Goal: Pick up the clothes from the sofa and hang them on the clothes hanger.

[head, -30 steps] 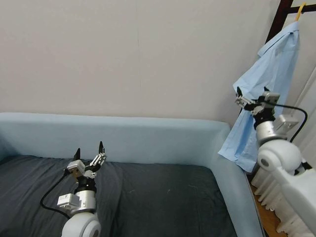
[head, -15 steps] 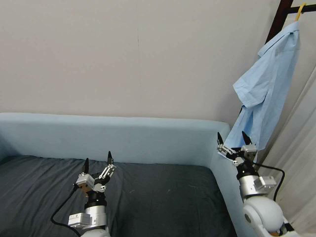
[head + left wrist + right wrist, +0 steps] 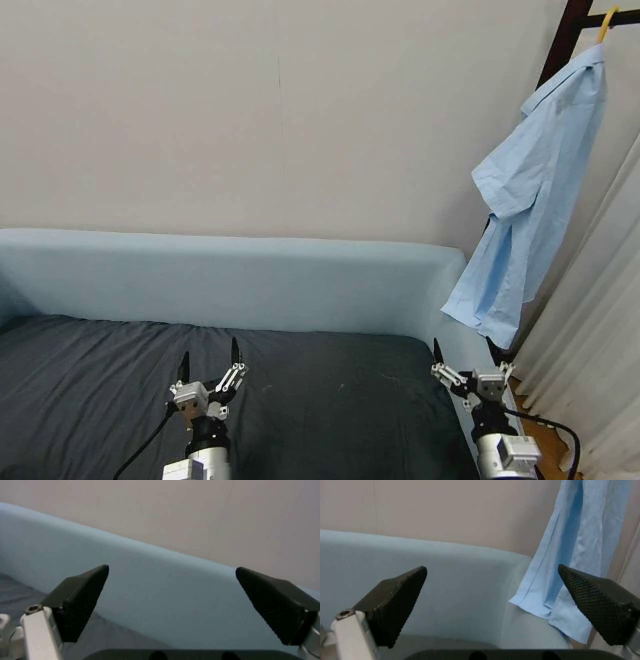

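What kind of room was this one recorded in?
Likely a living room, or a mock-up: a pale blue sofa against a plain wall, a light blue shirt hanging on a dark rack beside it, a pale curtain at the right. The left gripper and right gripper hover open near the sofa.

Shirt (image 3: 535, 200) hanging on rack (image 3: 570, 35), right of sofa (image 3: 300, 285)
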Robot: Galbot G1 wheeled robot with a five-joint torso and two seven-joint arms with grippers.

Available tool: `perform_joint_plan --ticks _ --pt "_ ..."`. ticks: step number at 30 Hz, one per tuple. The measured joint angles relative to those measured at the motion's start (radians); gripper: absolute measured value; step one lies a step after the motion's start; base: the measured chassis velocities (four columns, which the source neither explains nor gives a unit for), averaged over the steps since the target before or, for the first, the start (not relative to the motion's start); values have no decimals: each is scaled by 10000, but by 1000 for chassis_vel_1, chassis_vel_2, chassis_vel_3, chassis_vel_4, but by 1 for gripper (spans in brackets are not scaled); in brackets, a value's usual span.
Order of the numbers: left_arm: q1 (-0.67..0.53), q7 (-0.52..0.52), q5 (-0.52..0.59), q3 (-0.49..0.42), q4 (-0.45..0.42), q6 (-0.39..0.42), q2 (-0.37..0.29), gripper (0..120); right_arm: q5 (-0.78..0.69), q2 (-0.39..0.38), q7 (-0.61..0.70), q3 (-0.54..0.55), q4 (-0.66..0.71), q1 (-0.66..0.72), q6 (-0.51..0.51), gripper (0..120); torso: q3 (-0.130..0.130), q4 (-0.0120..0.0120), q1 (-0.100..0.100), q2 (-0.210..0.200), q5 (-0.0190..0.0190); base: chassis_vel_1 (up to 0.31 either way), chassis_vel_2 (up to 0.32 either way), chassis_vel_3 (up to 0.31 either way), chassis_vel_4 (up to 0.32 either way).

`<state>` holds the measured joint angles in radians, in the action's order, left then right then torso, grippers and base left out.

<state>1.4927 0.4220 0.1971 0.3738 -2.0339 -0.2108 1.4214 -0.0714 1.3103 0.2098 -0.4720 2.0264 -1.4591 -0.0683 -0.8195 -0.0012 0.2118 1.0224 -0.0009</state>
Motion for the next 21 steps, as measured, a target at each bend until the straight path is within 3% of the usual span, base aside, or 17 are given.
perform_joint_plan --ticks 21 --pt "25 5 4 15 -30 166 -113 100 -84 -54 -10 2 -201 182 -8 100 -1 -2 1 -1 0 0 0 0 0"
